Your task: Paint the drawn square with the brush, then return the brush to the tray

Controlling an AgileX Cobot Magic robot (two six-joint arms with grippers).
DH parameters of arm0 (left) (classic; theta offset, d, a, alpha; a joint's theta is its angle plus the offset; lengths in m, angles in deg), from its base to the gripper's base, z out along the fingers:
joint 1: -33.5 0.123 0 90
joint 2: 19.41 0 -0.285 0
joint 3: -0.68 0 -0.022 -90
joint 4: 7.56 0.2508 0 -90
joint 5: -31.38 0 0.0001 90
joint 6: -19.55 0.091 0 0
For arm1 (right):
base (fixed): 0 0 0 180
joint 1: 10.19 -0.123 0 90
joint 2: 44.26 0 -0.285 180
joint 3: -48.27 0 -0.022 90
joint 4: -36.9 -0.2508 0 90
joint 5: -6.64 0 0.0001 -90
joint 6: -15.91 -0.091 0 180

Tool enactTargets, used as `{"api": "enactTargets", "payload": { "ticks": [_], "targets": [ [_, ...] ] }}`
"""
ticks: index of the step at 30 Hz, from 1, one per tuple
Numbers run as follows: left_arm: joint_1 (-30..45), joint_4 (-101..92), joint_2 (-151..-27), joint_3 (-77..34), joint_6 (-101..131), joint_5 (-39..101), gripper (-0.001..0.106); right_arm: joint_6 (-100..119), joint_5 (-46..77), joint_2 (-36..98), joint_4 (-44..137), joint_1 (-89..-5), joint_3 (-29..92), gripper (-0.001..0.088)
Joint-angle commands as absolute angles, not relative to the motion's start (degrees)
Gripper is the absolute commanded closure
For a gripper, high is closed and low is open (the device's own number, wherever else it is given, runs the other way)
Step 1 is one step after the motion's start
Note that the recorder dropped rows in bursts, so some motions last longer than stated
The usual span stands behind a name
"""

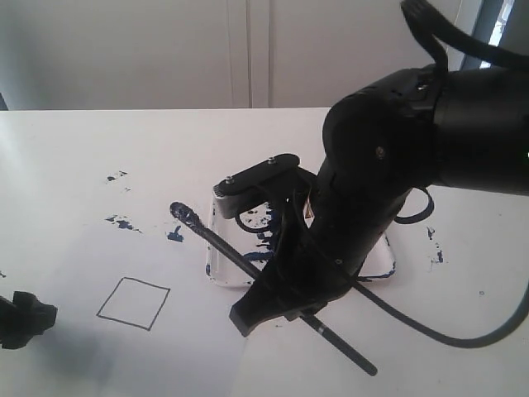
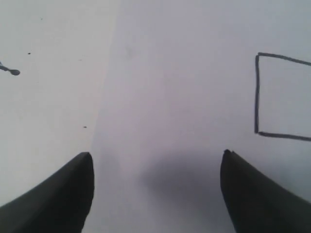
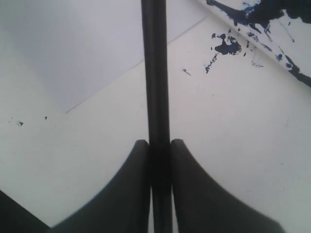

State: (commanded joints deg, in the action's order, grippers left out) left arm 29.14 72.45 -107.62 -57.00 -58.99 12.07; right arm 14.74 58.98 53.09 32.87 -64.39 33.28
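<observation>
Gripping the brush (image 1: 216, 240) approx. mid-handle, the right gripper (image 1: 277, 308) has both fingers (image 3: 131, 189) pinched tight on the black shaft, one on each side. No gap shows in the right wrist view.

The brush sits on a slant. Its dark, paint-loaded tip points up and left, just past the left rim of the tray (image 1: 213, 266). Its tail end sticks out lower right, beyond the gripper. Can't tell whether the tip touches the surface.

The drawn square (image 1: 134, 303) lies on the white paper (image 1: 186, 335), down and left of the tip and well apart from it. It's a thin black outline, tilted, w/ a bare white inside. Btwn tip and square there's plain paper, plus one blue splotch (image 1: 175, 236) just beside the tip.

Other blue paint specks (image 1: 122, 222) dot the table further left, w/ a few more right of the tray. The right arm (image 1: 372, 165) bulks over the tray, so most of the tray is hidden in the exterior view. Only its left rim, a right corner and some blue smears show.

The left gripper (image 1: 23, 318) sits low at the left edge, away from the brush. Its fingers (image 2: 63, 199) are spread wide w/ nothing btwn them. In the left wrist view the square's corner is just ahead, off to one side.
</observation>
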Motion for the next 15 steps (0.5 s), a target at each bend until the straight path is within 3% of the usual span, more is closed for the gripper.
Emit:
{"api": "enactTargets", "payload": {
  "ticks": [9,15],
  "targets": [
    [13.27,72.35,-111.6,-52.13,-61.84,28.47,0.03,15.35,60.93,54.56,32.73,-64.39,33.28,0.0868],
    [9.95,72.07,-114.94,-50.83,-61.84,33.08,0.03,15.91,61.23,54.56,32.73,-64.39,33.28,0.0868]
  ]
}}
